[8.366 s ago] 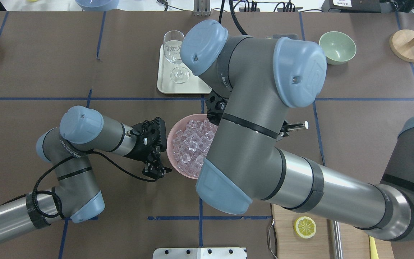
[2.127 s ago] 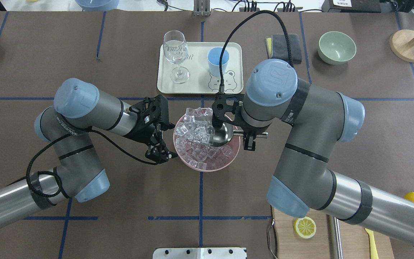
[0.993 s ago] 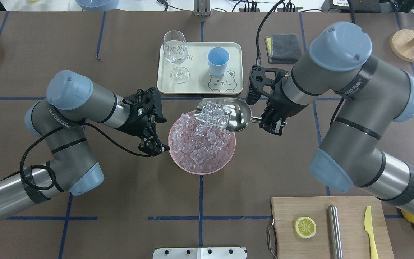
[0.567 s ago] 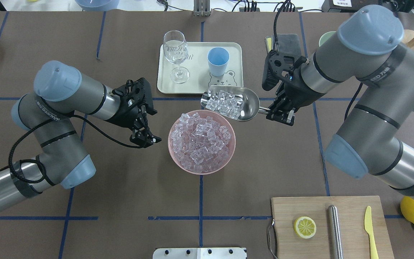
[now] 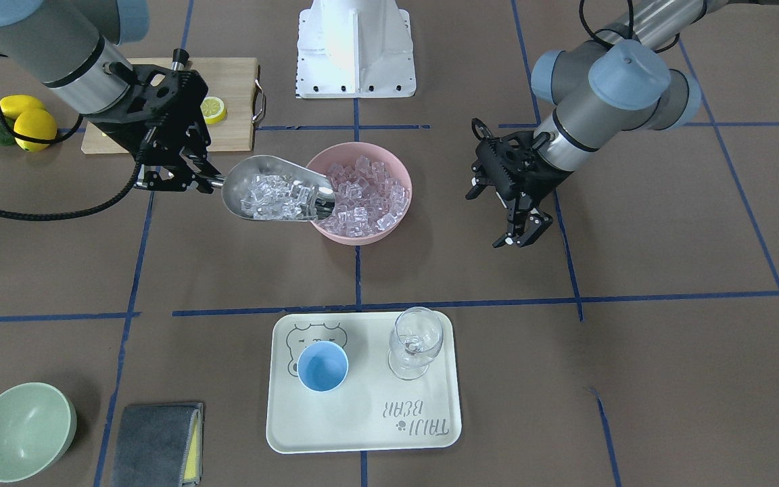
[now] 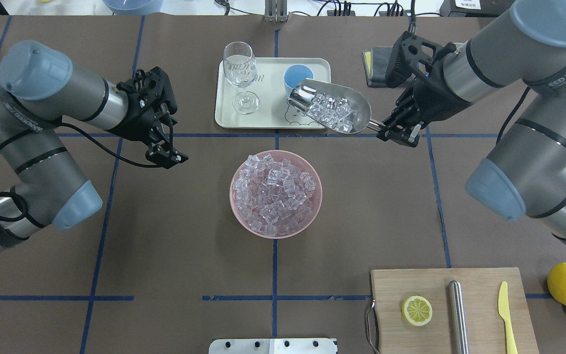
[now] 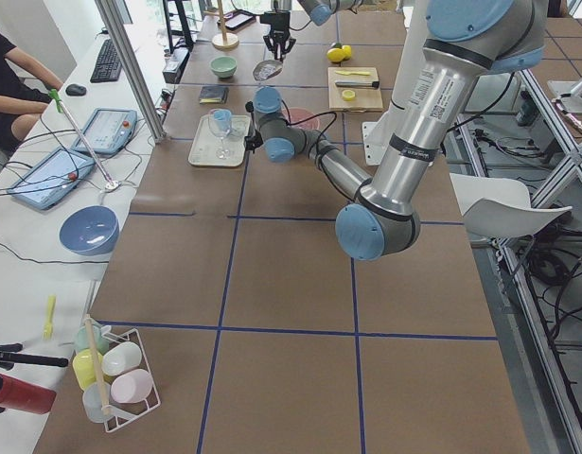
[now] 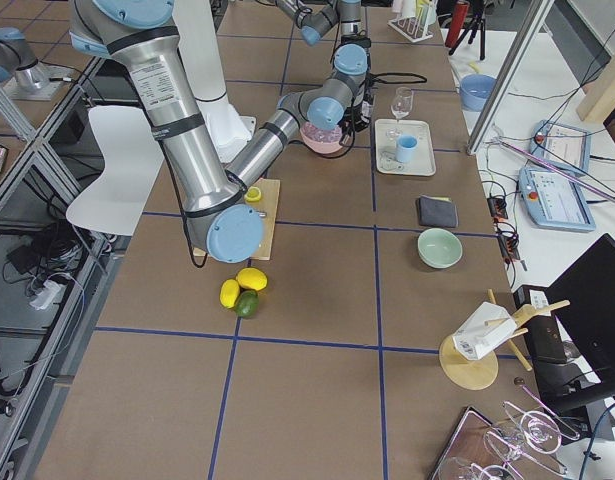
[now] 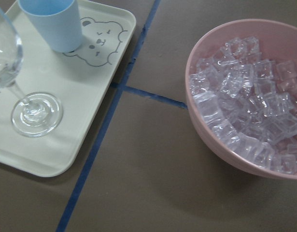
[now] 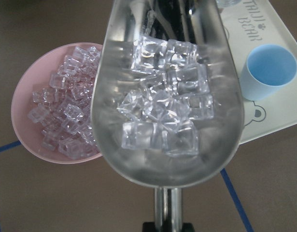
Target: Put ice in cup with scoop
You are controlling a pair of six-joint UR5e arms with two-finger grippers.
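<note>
Between pink bowl and tray, the scoop — full of ice, handle clamped in the right gripper — has moved away from the bowl toward the cup, empty on the tray. The left gripper, jaws apart, has retreated left; pouring seems next.

A brown-covered table gridded with blue tape stands beside the robot's white body and a white side desk.
</note>
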